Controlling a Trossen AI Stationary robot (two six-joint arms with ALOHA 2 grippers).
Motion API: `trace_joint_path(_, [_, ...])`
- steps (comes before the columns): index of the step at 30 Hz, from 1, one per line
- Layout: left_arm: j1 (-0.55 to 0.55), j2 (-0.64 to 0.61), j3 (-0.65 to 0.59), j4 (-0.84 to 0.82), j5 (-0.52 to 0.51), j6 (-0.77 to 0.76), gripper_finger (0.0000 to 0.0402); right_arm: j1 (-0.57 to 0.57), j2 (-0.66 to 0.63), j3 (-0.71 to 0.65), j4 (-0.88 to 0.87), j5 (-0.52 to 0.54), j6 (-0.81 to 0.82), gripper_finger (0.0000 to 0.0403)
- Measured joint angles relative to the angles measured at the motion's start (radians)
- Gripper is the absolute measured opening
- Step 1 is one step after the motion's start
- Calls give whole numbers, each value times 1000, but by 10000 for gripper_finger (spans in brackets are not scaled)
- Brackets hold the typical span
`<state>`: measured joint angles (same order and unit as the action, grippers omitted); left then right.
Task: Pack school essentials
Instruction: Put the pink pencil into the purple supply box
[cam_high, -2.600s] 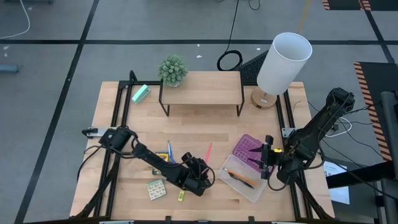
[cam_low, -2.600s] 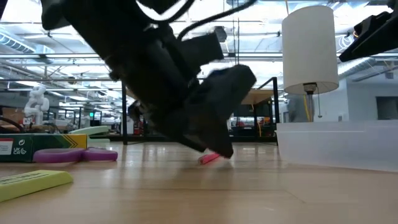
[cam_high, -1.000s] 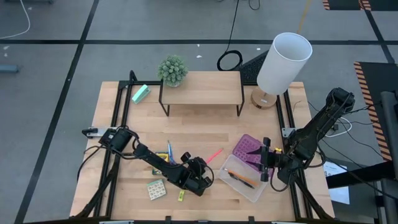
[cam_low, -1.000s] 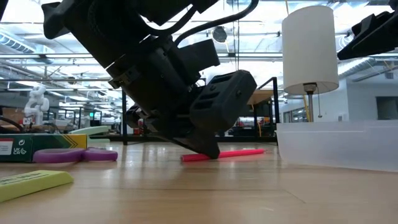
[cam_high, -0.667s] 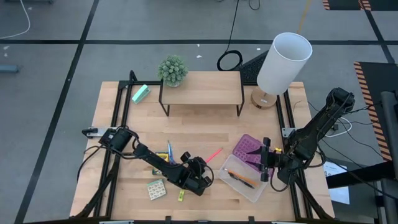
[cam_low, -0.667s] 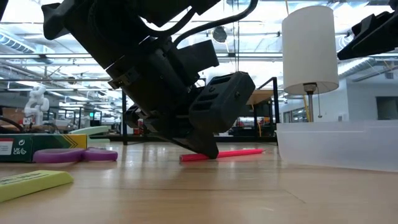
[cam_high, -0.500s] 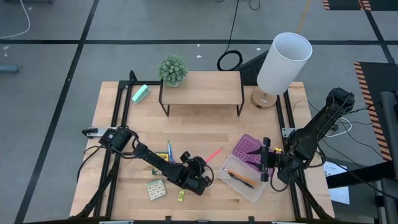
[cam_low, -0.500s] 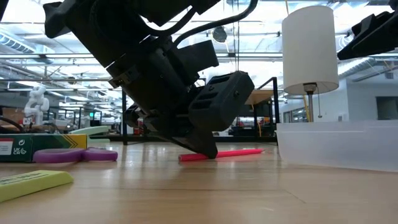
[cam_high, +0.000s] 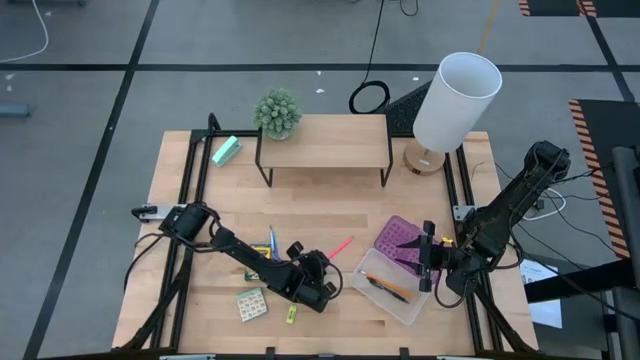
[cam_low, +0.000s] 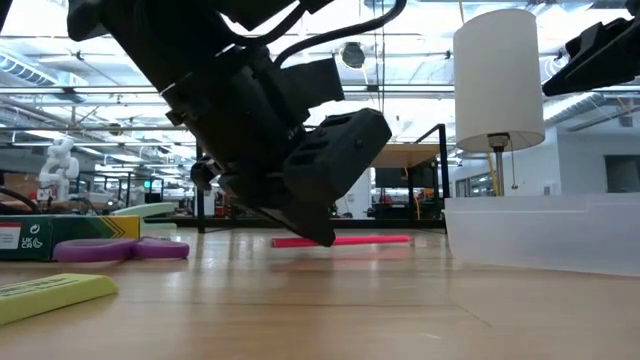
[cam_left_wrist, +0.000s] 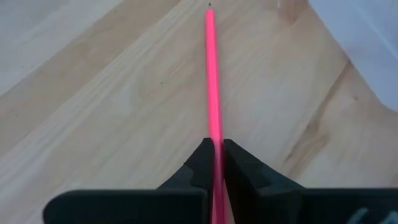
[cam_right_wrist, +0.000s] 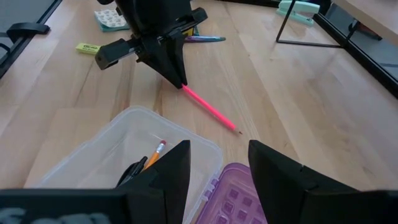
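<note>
One pink pencil is pinched in the left gripper, seemingly just off the table and pointing ahead toward the clear box, while the right gripper waits agape above it.

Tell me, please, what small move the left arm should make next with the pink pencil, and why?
Probably carry it toward the clear box. The left gripper is shut on the pink pencil, which the low view shows just off the table, and the box sits open beside it, with the right gripper waiting open above.
</note>
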<state>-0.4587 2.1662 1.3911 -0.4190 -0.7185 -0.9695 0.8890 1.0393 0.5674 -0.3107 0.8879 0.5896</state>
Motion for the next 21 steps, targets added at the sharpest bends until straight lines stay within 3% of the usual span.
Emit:
trace_joint_path(11, [-1,-49,2,-9,-4,46,26,0,0,0,0,2,-2,157])
trace_joint_path(21, [11,-153,3,-23,-15,238,26,0,0,0,-1,2,-3,157])
